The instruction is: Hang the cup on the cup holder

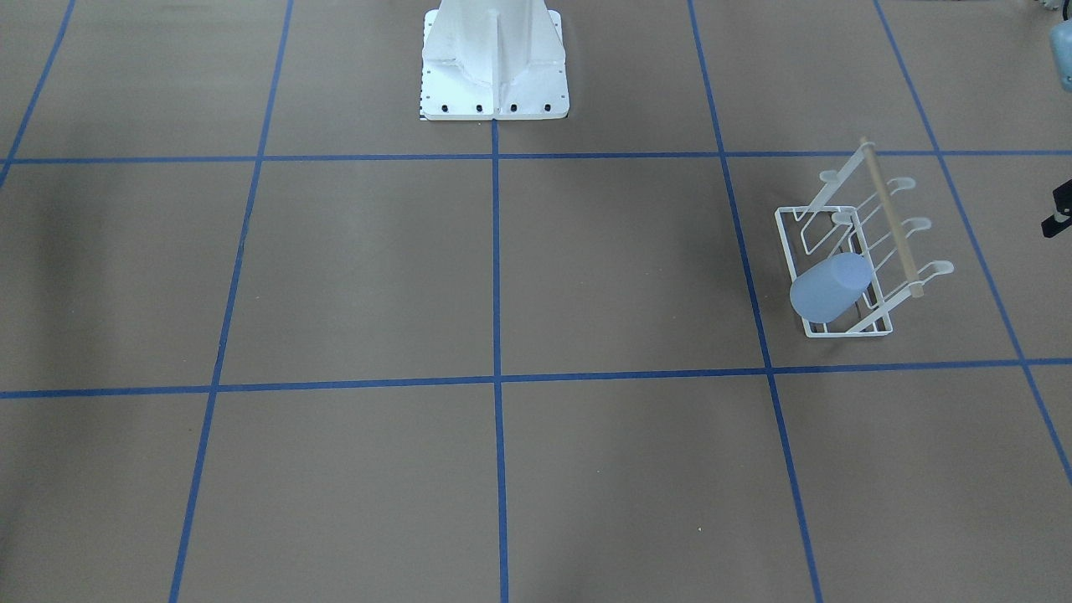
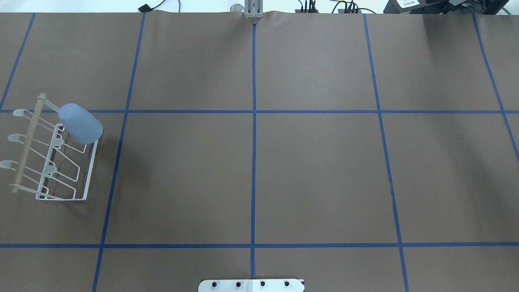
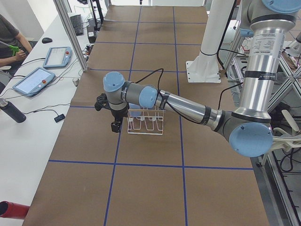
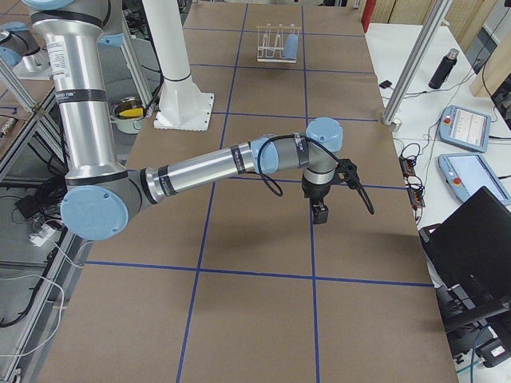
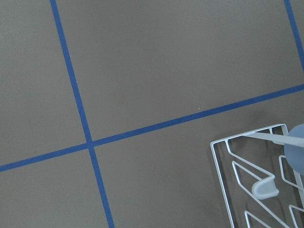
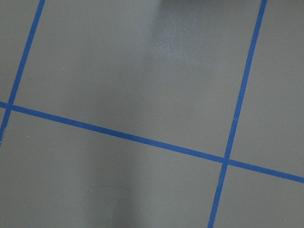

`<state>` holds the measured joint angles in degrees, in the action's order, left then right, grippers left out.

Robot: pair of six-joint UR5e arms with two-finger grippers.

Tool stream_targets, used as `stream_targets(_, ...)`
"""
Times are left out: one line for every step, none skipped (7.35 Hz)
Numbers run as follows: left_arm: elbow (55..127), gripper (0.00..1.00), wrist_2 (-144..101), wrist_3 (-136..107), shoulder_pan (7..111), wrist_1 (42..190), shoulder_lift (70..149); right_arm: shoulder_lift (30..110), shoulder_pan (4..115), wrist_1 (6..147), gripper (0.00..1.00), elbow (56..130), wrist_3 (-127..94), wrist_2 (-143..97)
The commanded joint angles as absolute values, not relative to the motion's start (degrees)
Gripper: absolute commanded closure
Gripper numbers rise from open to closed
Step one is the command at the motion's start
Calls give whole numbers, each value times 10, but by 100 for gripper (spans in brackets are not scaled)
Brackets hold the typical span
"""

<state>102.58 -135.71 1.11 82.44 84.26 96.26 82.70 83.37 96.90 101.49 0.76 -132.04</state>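
One cup (image 1: pixel 829 289) tilted on one cup holder (image 1: pixel 892 219), left pincer (image 3: pixel 114 127), right pincer (image 4: pixel 319 215), both empty, cannot tell if either is open or closed

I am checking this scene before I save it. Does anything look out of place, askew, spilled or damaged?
Nothing stands out. The cup sits slanted on a prong at one end of the rack, as a hung cup would. The rack stands flat on the table. No spill or damage shows.

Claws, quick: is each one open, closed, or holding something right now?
Left claw: holding nothing; open or closed cannot be told from the side view.
Right claw: holding nothing; open or closed cannot be told from the side view.
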Motion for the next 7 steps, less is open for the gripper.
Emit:
stream_targets(1046, 2, -1358, 11, 824, 844, 954, 827, 833, 968, 0, 1017, 6, -1321)
stream_targets(1060, 2, -1358, 11, 824, 844, 938, 831, 833, 969, 0, 1017, 6, -1323)
stream_targets(1071, 2, -1357, 11, 824, 844, 928, 831, 833, 969, 0, 1010, 5, -1322)
stream_targets(1079, 2, -1357, 11, 824, 844, 925, 825, 833, 969, 0, 1005, 5, -1322)
stream_targets(1091, 2, -1357, 11, 824, 844, 920, 825, 833, 968, 0, 1007, 4, -1323)
stream_targets(1105, 2, -1356, 11, 825, 843, 918, 828, 833, 969, 0, 1005, 7, -1325)
stream_targets(1118, 2, -1356, 11, 825, 843, 906, 831, 833, 968, 0, 1009, 9, -1331)
